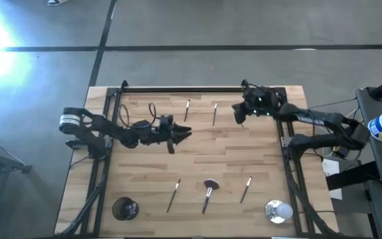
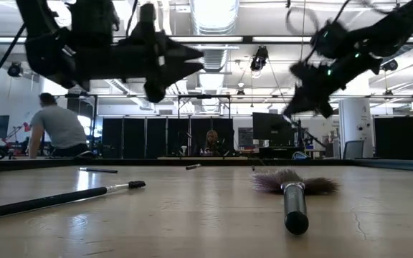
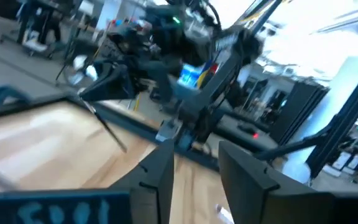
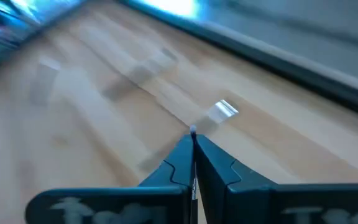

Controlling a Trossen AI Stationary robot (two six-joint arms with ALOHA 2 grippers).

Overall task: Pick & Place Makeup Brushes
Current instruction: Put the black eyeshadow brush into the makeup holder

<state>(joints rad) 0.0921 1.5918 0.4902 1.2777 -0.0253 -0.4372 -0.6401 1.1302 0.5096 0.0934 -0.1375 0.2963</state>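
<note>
Several makeup brushes lie flat on the wooden table: two thin ones at the far middle (image 1: 187, 109) (image 1: 215, 113), and three near the front, a thin one (image 1: 174, 196), one with a fluffy reddish-brown head (image 1: 207, 192) (image 2: 292, 190) and another thin one (image 1: 246, 189). My right gripper (image 1: 239, 118) (image 4: 193, 140) is at the far right, above the table, shut on a thin brush whose long end (image 4: 193, 130) shows past the fingertips. My left gripper (image 1: 186, 135) (image 3: 196, 162) is open and empty, raised over the table's middle left and pointing toward the right arm. My right gripper pinches a thin brush between its two fingers; a long stretch of it shows past the fingertips. The fingers slant down toward the table. The brush is lifted clear of the wood.
A black cup (image 1: 125, 209) stands at the near left corner. A round shiny silver-white object (image 1: 277, 211) stands at the near right corner. A black frame (image 1: 197, 89) runs along the table's far edge and sides. People are in the room beyond (image 2: 56, 129).
</note>
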